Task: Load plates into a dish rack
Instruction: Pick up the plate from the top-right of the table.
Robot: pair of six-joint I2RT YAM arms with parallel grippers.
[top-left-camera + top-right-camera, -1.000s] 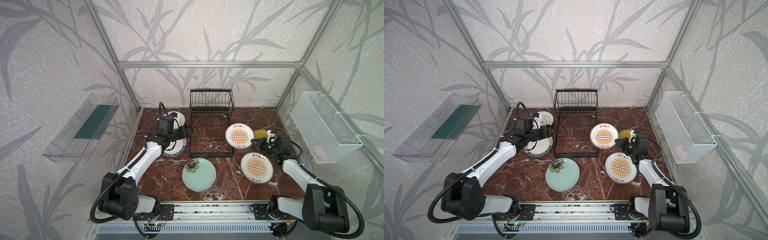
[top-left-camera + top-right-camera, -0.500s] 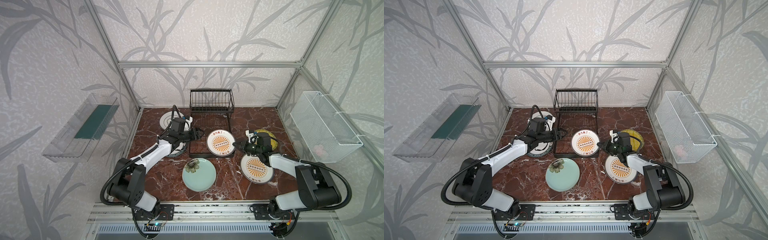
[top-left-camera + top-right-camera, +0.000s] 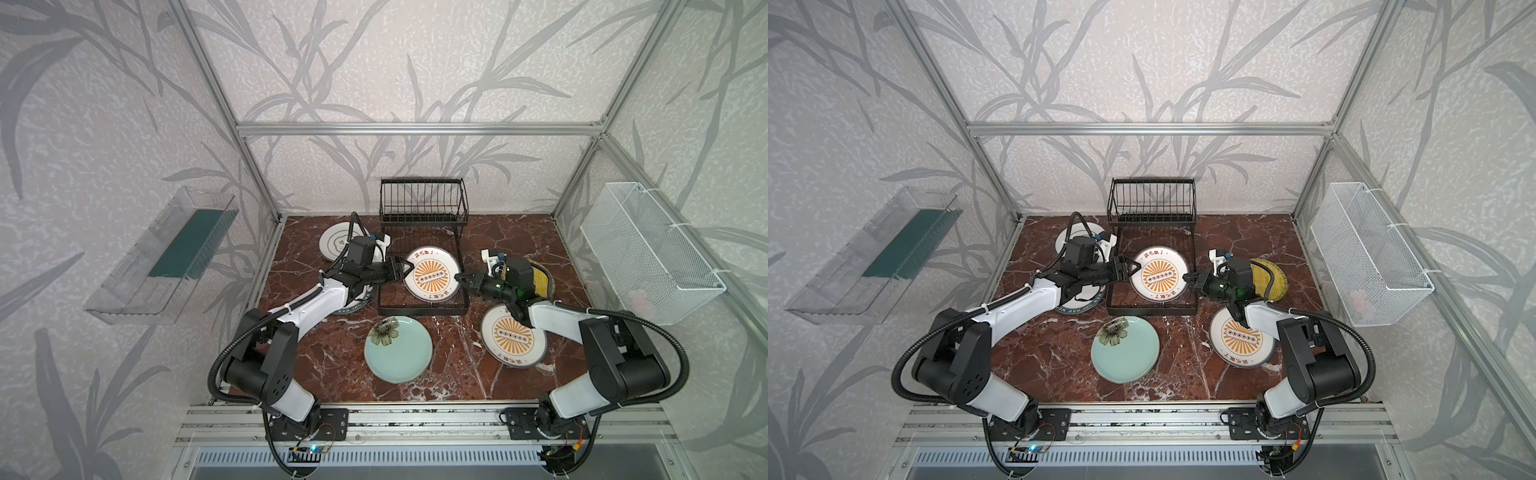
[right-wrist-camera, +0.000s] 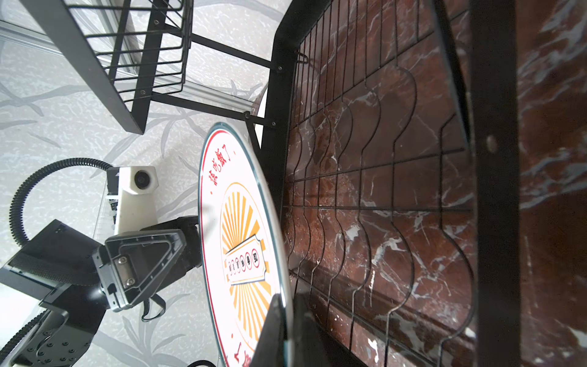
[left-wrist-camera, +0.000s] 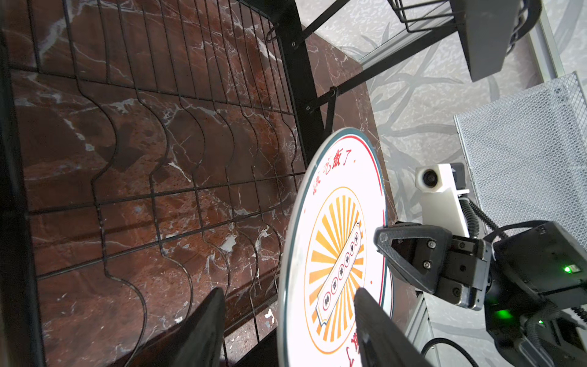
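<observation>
- Right gripper point(image 3: 460, 277) pinched tight on the right rim of the sunburst plate point(image 3: 431, 274), holding it over the flat base of the dish rack point(image 3: 424, 310).
- Left gripper point(image 3: 406, 269) half-open, jaws straddling the plate's left rim, not yet gripping.

White-black arms point(image 3: 316, 307) — ribbed black cables point(image 3: 215, 365).

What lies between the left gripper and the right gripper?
A white sunburst plate, above the dish rack's flat base. The right gripper pinches one rim; the left gripper's open jaws straddle the opposite rim. Both top views show it.
</observation>
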